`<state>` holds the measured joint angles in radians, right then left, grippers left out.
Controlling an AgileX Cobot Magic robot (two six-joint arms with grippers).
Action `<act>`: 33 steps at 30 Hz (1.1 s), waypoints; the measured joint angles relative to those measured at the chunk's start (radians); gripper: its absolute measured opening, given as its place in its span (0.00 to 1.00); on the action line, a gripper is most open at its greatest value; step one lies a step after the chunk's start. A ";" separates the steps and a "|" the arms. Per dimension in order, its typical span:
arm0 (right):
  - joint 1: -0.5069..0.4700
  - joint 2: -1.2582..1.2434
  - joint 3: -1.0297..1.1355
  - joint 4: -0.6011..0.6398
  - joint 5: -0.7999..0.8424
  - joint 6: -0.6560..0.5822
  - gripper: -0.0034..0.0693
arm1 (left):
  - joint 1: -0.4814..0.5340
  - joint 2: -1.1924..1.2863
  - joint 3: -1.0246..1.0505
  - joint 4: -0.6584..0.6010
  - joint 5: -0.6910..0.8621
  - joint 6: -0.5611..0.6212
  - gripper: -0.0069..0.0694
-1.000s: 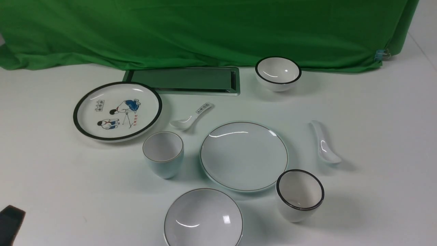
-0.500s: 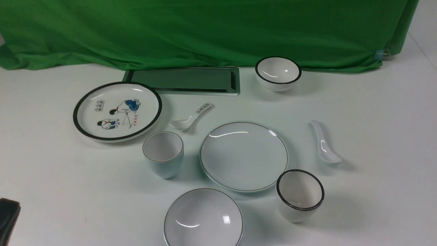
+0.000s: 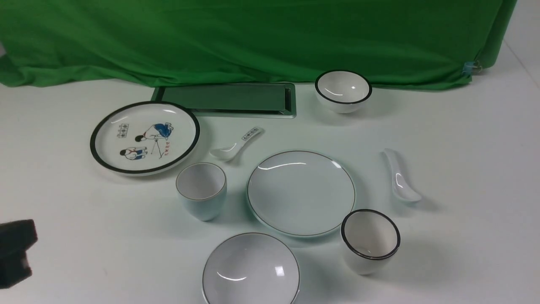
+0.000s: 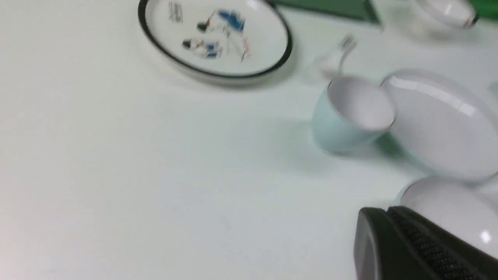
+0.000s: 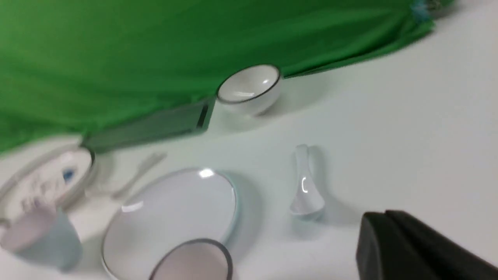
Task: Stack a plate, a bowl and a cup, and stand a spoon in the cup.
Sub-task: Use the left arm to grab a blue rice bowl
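Observation:
The plain plate (image 3: 301,193) lies mid-table. The wide bowl (image 3: 251,270) sits just in front of it at the near edge. The pale blue cup (image 3: 201,190) stands upright left of the plate. The plain white spoon (image 3: 400,177) lies right of the plate. My left gripper (image 3: 17,249) is at the near left, far from the dishes, shut and empty. In the left wrist view it (image 4: 385,212) is near the bowl (image 4: 447,206), with the cup (image 4: 350,116) beyond. My right gripper (image 5: 383,216) shows only in the right wrist view, shut and empty, short of the spoon (image 5: 305,190).
A black-rimmed cartoon plate (image 3: 144,137) lies at the left. A marked spoon (image 3: 236,145) lies beside it. A black-rimmed bowl (image 3: 343,90) stands at the back. A black-rimmed cup (image 3: 370,240) stands close to the plate's near right. A metal hatch (image 3: 228,99) and green cloth (image 3: 253,38) line the back.
My left gripper has risen and come further into the front view at the lower left. None of the dishes have moved.

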<state>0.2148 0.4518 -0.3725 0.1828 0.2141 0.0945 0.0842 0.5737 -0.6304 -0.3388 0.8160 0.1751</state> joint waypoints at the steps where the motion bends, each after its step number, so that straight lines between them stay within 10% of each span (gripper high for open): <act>1: 0.016 0.048 -0.036 0.000 0.025 -0.043 0.06 | -0.017 0.043 -0.033 0.029 0.035 0.008 0.05; 13: 0.197 0.569 -0.545 0.000 0.694 -0.423 0.06 | -0.523 0.550 -0.163 0.141 0.094 -0.100 0.29; 23: 0.297 0.621 -0.563 -0.001 0.714 -0.433 0.07 | -0.642 0.907 -0.233 0.236 -0.153 -0.334 0.68; 29: 0.301 0.621 -0.564 -0.010 0.712 -0.433 0.07 | -0.642 1.040 -0.260 0.242 -0.213 -0.356 0.59; 33: 0.301 0.621 -0.564 -0.024 0.709 -0.433 0.07 | -0.642 1.086 -0.261 0.239 -0.229 -0.337 0.31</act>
<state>0.5162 1.0726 -0.9364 0.1589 0.9234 -0.3388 -0.5579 1.6600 -0.8919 -0.1001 0.5865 -0.1623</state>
